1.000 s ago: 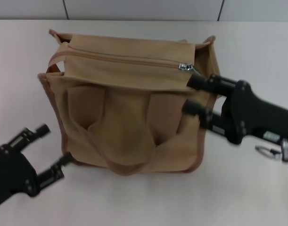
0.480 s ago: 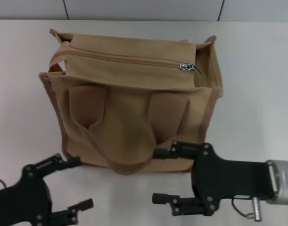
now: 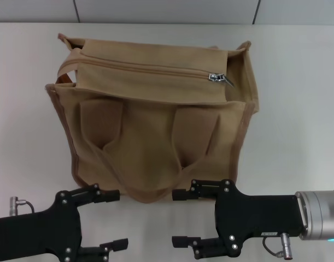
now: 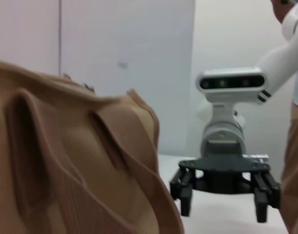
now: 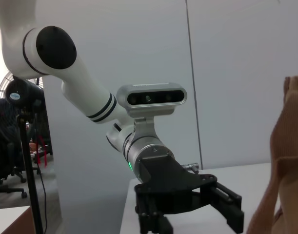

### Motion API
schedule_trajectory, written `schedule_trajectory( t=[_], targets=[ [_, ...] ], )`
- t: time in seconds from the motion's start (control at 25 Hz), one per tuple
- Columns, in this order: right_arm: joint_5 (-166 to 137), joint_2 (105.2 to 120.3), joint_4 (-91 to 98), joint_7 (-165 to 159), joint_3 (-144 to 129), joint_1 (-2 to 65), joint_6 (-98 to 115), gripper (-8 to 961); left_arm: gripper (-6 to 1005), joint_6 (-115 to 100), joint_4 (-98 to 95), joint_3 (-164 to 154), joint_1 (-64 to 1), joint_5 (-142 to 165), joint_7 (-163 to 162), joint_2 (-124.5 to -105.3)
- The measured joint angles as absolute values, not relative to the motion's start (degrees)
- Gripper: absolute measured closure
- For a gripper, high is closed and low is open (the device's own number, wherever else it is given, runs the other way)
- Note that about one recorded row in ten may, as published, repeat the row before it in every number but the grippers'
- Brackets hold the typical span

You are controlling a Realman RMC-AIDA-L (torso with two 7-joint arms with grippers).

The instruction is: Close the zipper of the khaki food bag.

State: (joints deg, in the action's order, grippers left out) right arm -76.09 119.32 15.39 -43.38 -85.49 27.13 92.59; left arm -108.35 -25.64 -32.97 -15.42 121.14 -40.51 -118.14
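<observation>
Nearest the camera in the head view, the left tool is seen low on the left, its fingers spread wide and nothing held between them. Beside it on the right, the right tool is held just in front of the bag, likewise spread and empty. Both tools point toward each other's side and are kept apart from the bag, the upper finger of each lying close to the bag's bottom edge. In the left wrist view the right tool is seen farther off with fingers spread above the surface; in the right wrist view the left tool is shown the same way.

Beyond the tools, the bag is stood on the white surface, one looped handle draped down the front face. Across its top panel the zipper is run, with the silver pull tab resting near the right end, close to the right corner flap.
</observation>
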Motion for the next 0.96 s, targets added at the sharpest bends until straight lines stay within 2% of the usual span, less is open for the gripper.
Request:
schedule_trajectory(
  t=[0.96],
  targets=[
    [-76.49, 119.42, 16.09, -42.89, -84.98, 26.8, 88.34, 214, 197, -106.82, -25.52, -33.06, -16.08, 122.42, -40.97, -118.54]
  ],
)
